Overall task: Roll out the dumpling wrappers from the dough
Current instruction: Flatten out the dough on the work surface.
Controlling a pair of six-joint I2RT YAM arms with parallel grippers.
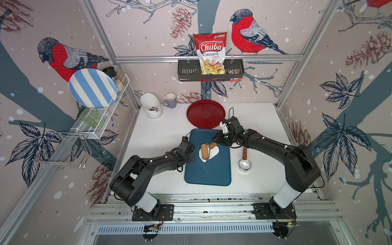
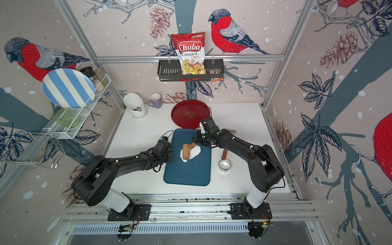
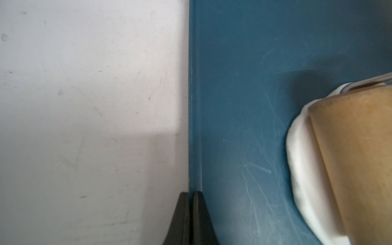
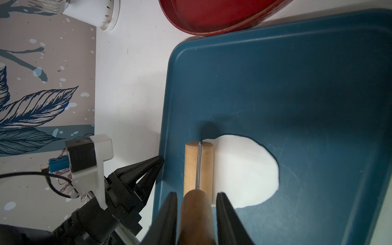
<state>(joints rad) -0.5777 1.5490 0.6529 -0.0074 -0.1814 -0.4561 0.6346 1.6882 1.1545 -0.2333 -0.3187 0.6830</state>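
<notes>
The dough point(image 1: 214, 152) point(image 2: 196, 151) lies flattened, white and irregular in outline, on the blue board point(image 1: 207, 174) point(image 2: 186, 174). A wooden roller point(image 1: 204, 151) point(image 2: 185, 151) rests across its left part. My right gripper point(image 1: 216, 141) point(image 4: 196, 194) is shut on the roller's brown handle point(image 4: 196, 216), which runs between its two fingers. My left gripper point(image 1: 191, 157) point(image 3: 190, 193) is shut and holds the board's left rim point(image 3: 194, 106). The left wrist view shows the dough point(image 3: 301, 169) under the roller point(image 3: 356, 159). No dumpling wrappers are in view.
A small steel ring with a wooden handle point(image 1: 244, 164) sits on the white table right of the board. Behind the board stand a red plate point(image 1: 205, 114), a white utensil holder point(image 1: 151, 106) and a purple mug point(image 1: 170, 100). Wall racks hang at the left and back.
</notes>
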